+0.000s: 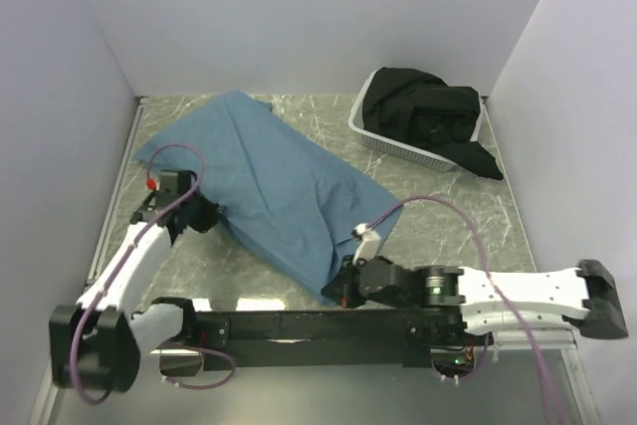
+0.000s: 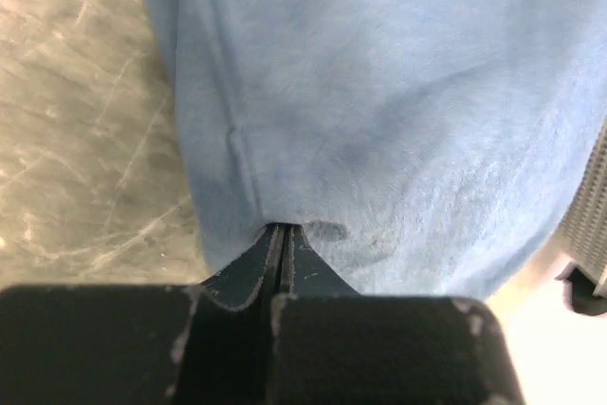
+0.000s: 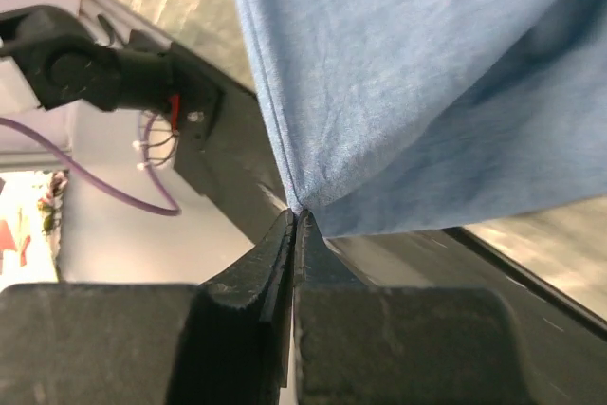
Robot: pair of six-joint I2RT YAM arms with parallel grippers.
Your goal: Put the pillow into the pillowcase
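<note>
Over the marbled table (image 1: 468,216), the pillowcase (image 1: 269,181) spreads ahead of both grippers. The left gripper (image 2: 283,234) and right gripper (image 3: 294,220) each pinch its near hem, jaws closed. We see no pillow. We should lift evenly, with the hem taut between us.

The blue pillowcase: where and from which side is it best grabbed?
Probably by its near seamed edge, coming in low from the near side. The pillowcase lies limp and wrinkled, so a thin hem suits a pinch. The left gripper and the right gripper are each shut on such an edge.
</note>
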